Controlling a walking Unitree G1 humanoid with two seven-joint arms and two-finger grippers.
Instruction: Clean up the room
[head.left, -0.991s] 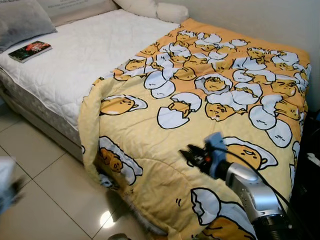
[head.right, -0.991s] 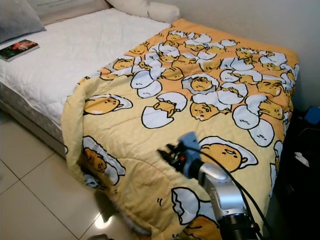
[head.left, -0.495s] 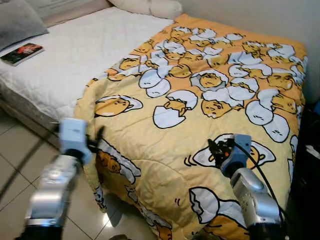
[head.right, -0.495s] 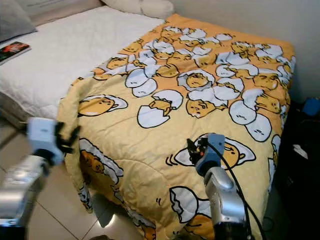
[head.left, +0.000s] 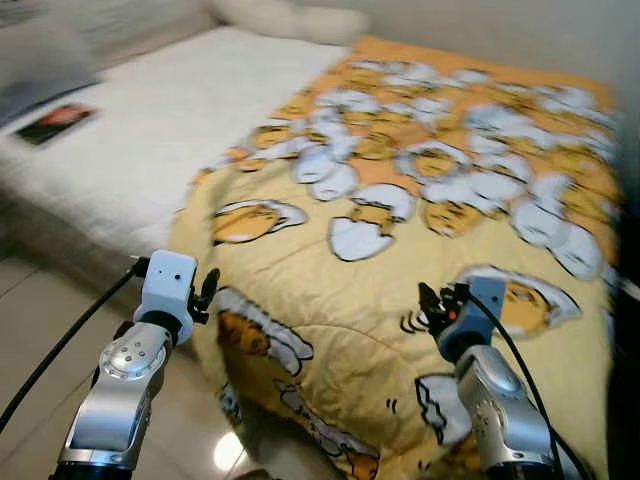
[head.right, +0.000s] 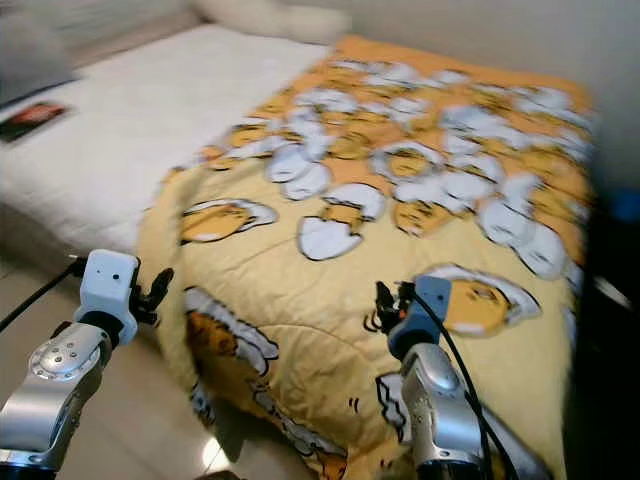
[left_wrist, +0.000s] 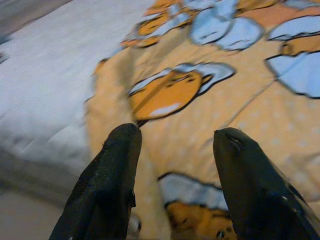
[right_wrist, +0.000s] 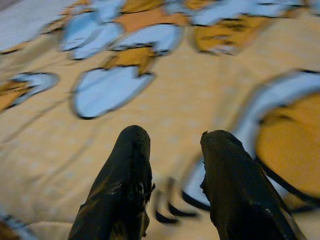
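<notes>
Head views blurred; the details are soft.

Bed (head.left: 150, 140) ahead, white quilted mattress bare over its 9 to 11 o'clock part. Yellow blanket (head.left: 400, 230) with the egg-cartoon print covers the rest, from centre out to 3 o'clock, and its near edge droops over the bed's side toward the tiled floor (head.left: 40, 330) at about 6 to 7 o'clock. The blanket's corner is folded back at about 9 o'clock of centre, showing mattress beside it.

My left tool (head.left: 207, 290) is raised at 8 o'clock, just off the blanket's hanging side edge. In the left wrist view its fingers (left_wrist: 107, 180) stand wide apart with nothing between them, and blanket print lies beyond.

My right tool (head.left: 432, 305) is up at 5 o'clock, over the blanket near a large egg figure. In the right wrist view its fingers (right_wrist: 125, 185) stand narrowly parted and hold nothing. They do not touch the cloth.

Small dark book (head.left: 55, 122) lies on the mattress at 10 o'clock, well apart from both tools. Pale pillows (head.left: 290, 18) lie at 12 o'clock against the wall.
</notes>
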